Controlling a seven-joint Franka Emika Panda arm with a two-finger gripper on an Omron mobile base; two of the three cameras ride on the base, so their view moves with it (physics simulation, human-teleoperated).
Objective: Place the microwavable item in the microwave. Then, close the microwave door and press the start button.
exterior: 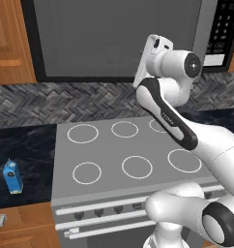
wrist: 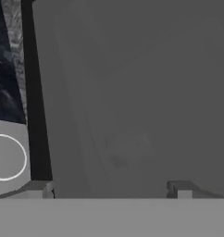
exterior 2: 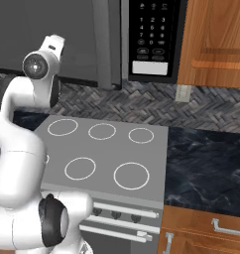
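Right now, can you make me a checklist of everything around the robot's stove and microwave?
Surface: grey stove top with six white rings, nothing on it; dark marbled counter beside it.
Job's things: microwave door looks slightly open; a faint mug shape shows behind the glass; keypad to the door's right, not touched.
Clutter: blue carton upright on the counter left of the stove.
Grippers: gripper open, empty, facing the door up close.
Cables: nothing seen.
Surroundings: wooden cabinet, herringbone backsplash, wall outlet.
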